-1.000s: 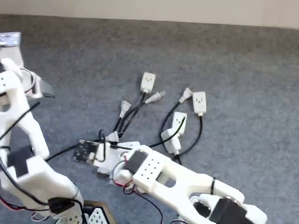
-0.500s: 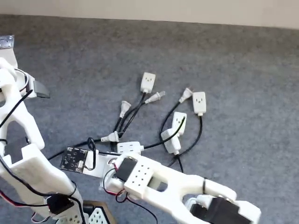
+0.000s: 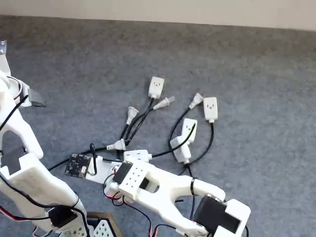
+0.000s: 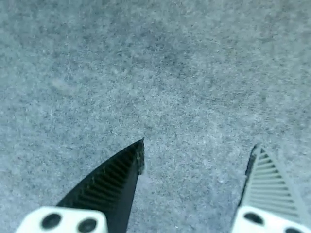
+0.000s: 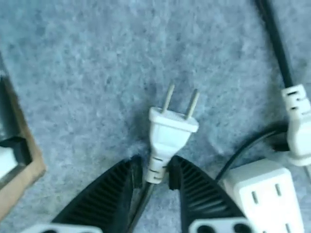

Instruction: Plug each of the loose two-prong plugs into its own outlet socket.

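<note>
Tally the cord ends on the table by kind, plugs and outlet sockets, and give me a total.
Two-prong plugs: 5, one of them between the fingers of the right gripper
Outlet sockets: 5
Total: 10

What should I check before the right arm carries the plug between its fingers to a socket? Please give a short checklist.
1. Right gripper shut on the plug at its neck: not ok, it is still closing.
2. Both prongs straight, pointing away from the gripper: ok.
3. Nearest socket has free slots: ok.
4. Prongs aimed at that socket: not ok, it lies beside the gripper.
5. Black cord clear of the path: cannot tell.
6. Left gripper open over bare carpet: ok.
</note>
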Tool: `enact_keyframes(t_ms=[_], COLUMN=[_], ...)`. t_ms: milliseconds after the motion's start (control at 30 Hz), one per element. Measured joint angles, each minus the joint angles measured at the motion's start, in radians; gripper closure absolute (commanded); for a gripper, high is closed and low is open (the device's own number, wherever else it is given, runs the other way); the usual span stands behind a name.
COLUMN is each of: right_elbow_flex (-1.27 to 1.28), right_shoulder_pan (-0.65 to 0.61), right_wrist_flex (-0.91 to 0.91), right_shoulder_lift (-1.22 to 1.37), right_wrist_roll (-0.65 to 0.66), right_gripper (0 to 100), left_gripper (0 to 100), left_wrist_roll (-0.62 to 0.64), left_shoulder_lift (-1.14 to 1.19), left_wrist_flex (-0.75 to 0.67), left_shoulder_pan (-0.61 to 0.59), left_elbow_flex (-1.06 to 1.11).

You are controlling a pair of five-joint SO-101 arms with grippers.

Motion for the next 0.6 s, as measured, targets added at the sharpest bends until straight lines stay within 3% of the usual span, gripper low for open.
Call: enact_keyframes(t_ms=[333,600], right_elbow_flex=[-0.063,-0.061], right_shoulder_pan=[0.029,0.141], right_wrist_flex=[0.124,0.433], right_shoulder_lift=[-0.028,-0.512], right_wrist_roll=[-0.002,0.014], right_gripper=[99.3,99.3], left_gripper=[66,66], left_wrist_roll=[-0.005,-0.005], left_shoulder_lift=[0.0,0.0], left_wrist_flex=[0.074,0.324], left_shoulder_pan=[0.0,0.0], left_elbow_flex=[-0.052,-0.313])
